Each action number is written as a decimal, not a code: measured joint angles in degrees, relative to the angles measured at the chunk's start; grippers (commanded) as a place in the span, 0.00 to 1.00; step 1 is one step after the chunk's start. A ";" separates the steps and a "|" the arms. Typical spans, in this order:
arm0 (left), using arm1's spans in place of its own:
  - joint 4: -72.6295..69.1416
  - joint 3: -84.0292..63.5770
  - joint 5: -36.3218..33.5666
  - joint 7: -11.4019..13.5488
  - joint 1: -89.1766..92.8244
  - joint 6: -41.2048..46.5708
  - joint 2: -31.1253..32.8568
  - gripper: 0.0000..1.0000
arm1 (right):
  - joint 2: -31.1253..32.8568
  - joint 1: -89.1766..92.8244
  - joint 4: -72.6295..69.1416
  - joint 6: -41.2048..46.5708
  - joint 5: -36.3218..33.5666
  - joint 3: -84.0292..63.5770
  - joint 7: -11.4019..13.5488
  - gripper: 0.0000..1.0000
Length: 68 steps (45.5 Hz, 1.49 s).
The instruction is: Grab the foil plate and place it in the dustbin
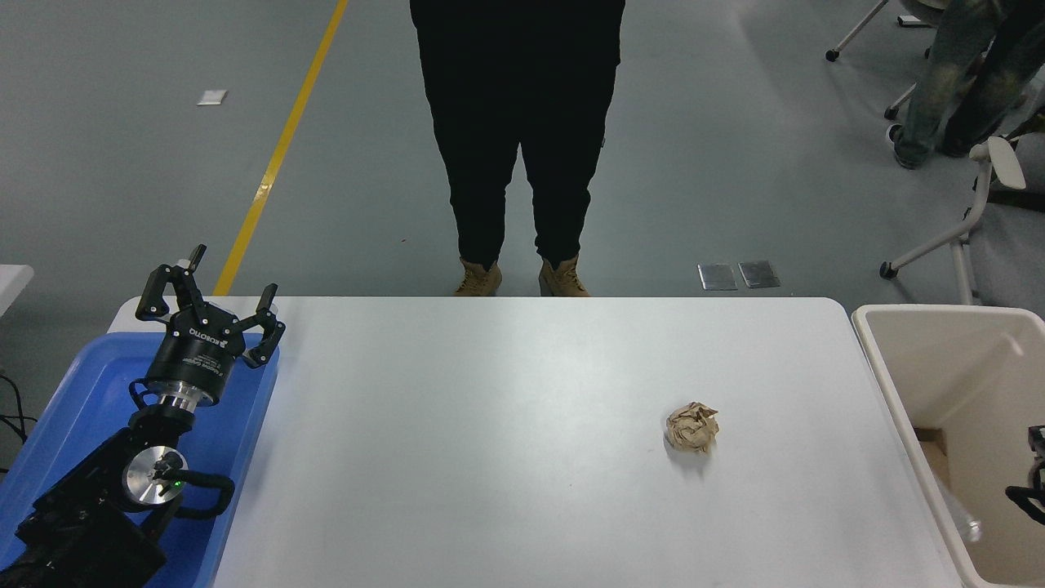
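2 grippers, only 1 near the job. Right gripper [1033, 488] peeking in at the right edge, over the bin [875, 328] (too cut off to tell jaws wide or narrow). Foil plate not plainly seen: just a shiny bit [967, 527] low inside the bin, maybe it. Left gripper [216, 292] parked far left over the blue tray [73, 392], jaws wide, holding nothing.

This looks like a robot lab or test room in a big work building. The floor [147, 163] is smooth and grey, with a long yellow line [277, 155] painted on it, like in a factory. A plain white table [522, 457] stands in the open. A person in black trousers and tan boots [522, 278] stands right behind it. At the far right are office chairs on wheels [971, 220]. 2 metal plates [739, 275] sit in the floor.
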<state>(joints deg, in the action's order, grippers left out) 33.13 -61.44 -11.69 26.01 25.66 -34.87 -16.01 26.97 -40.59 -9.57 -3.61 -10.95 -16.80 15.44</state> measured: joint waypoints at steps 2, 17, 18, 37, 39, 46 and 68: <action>0.00 0.00 0.00 0.00 0.00 0.00 0.01 0.98 | 0.15 -1.81 -1.09 0.04 0.04 -1.23 -0.02 1.00; 0.00 0.00 -0.01 0.00 0.00 0.00 0.01 0.98 | -1.95 -21.32 -14.23 0.48 0.28 -18.52 -0.17 1.00; 0.00 0.00 0.00 0.00 0.00 0.00 0.01 0.98 | -2.47 -22.30 -14.73 0.57 0.30 -19.27 -0.20 1.00; 0.00 0.00 -0.01 -0.09 0.00 0.03 0.01 0.98 | -14.66 -38.70 -24.19 9.40 1.30 -28.81 -0.07 1.00; 0.00 0.00 -0.01 -0.09 0.00 0.04 0.01 0.98 | -15.31 -39.86 -25.49 9.88 1.37 -29.41 -0.01 1.00; -0.02 0.00 -0.01 -0.08 0.00 0.07 -0.01 0.98 | -16.95 -44.91 -31.55 11.30 1.60 -31.24 0.12 1.00; -0.08 0.00 -0.01 0.00 -0.01 0.07 -0.07 0.98 | -12.36 -61.49 -54.27 16.41 1.78 -35.41 0.53 1.00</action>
<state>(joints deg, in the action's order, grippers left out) 33.05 -61.44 -11.70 26.01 25.65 -34.80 -16.08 14.61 -102.08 -63.84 12.80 -9.17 -52.21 15.97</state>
